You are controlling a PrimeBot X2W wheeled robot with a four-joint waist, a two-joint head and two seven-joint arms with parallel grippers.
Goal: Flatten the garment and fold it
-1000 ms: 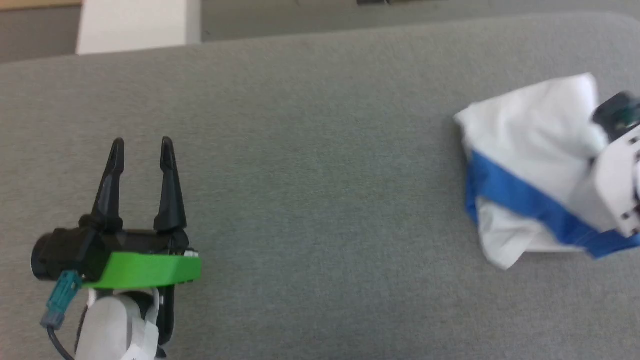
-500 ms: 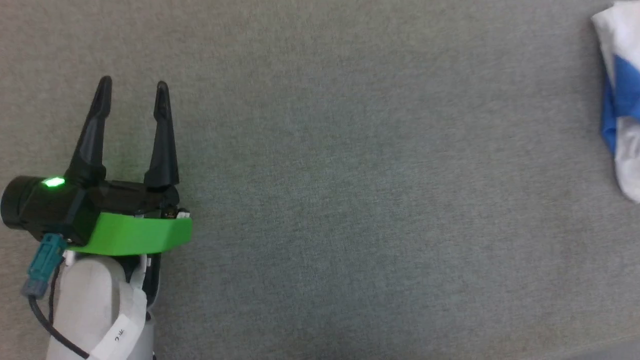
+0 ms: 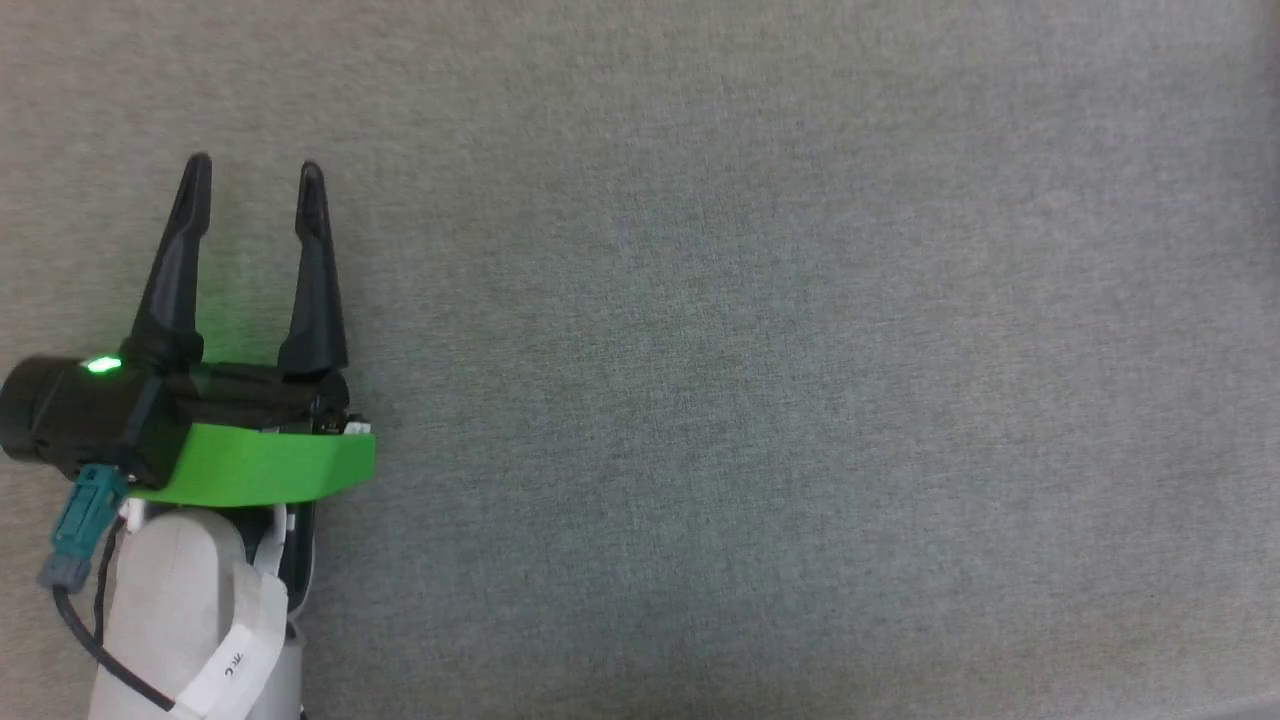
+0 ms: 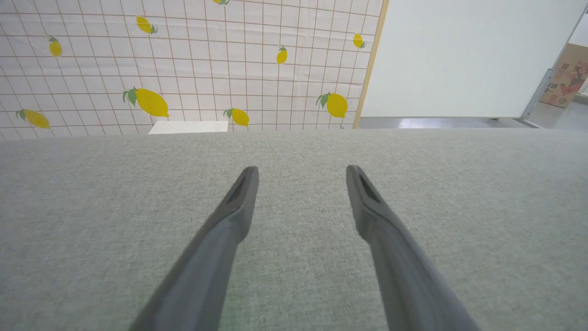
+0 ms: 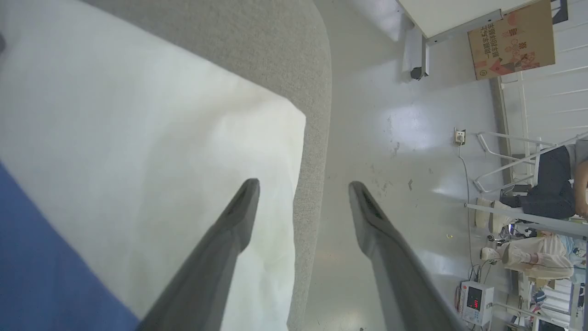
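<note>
Flatten step likely: left gripper (image 3: 254, 165), right gripper (image 5: 302, 183) both released, right over white-and-blue cotton shirt (image 5: 138, 138) at grey desk's (image 5: 257, 55) edge; next needs hem grasp.

A white paper tag (image 3: 232, 665) wrapped round the pale forearm (image 3: 165, 590) behind the left gripper (image 3: 254, 170) carries a few small dark characters, one perhaps a "C"; the rest is too blurred to read. In the right wrist view, a brown cardboard box (image 5: 511, 41) bears red Chinese characters too small to make out. A small white device (image 5: 473, 303) shows unreadable red digits.
</note>
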